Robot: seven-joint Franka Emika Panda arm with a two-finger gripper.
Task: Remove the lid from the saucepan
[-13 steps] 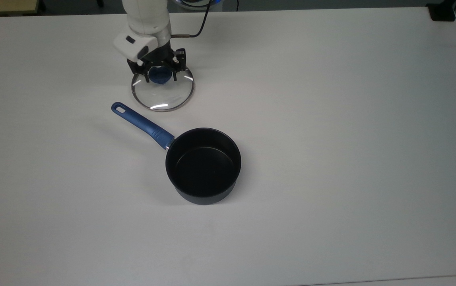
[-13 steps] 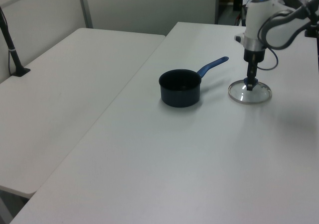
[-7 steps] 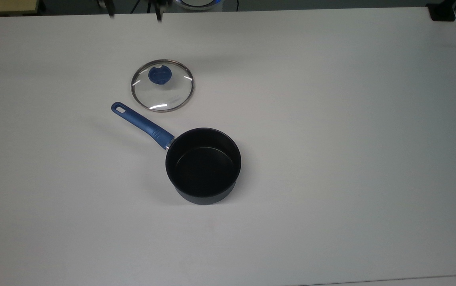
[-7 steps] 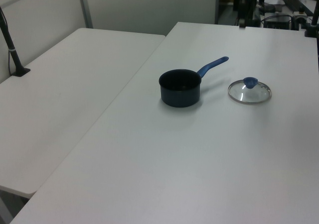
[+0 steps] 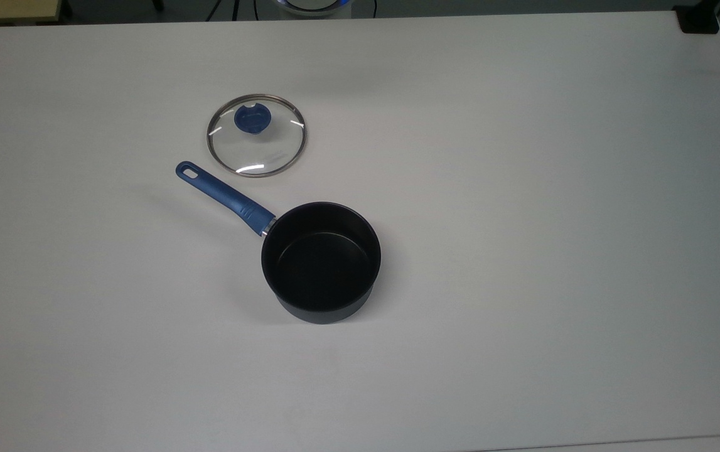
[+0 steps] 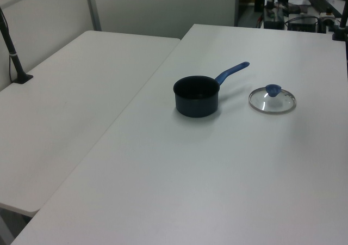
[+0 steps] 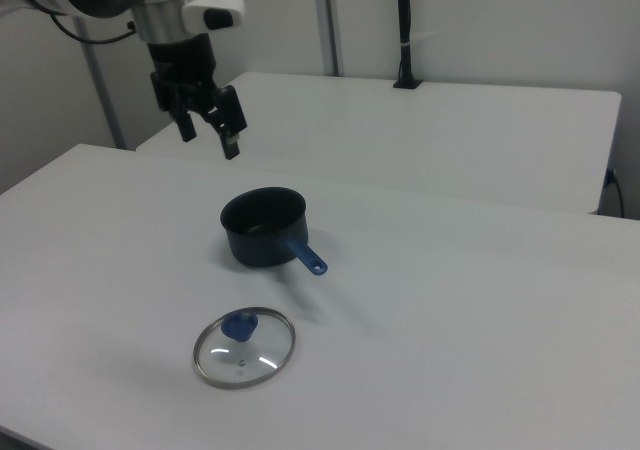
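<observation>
Since a second ago the arm has left the lid (image 5: 256, 135): then its fingers straddled the blue knob (image 5: 251, 118), and now the gripper (image 7: 208, 128) hangs high over the tabletop (image 5: 523, 188), well apart from both things, its fingers spread and holding nothing. Neither the lid nor the saucepan (image 5: 321, 260) has shifted in that time.

Judged from how things lie, the task is done: the lid lies flat on the tabletop, off the pot, so the step in hand is only the retreat. To do it well the arm should stay high and move away without sweeping low over the lid or the pot's long handle (image 5: 225, 198), since a knock on that handle would likely spin the light pan. No further grasp looks needed.

Read from the top view's left to its right: the lid lies toward the tabletop's far edge, knob up, with the metal rim resting on the surface. Just beside its near rim, not touching it, sits the holed end of the blue handle, which runs diagonally toward the top view's right and joins the saucepan, standing upright near the middle of the tabletop.

As for contents, the saucepan is open and its black inside looks bare, with nothing in it. Through the clear glass of the lid the white tabletop shows, so nothing lies trapped under it.
</observation>
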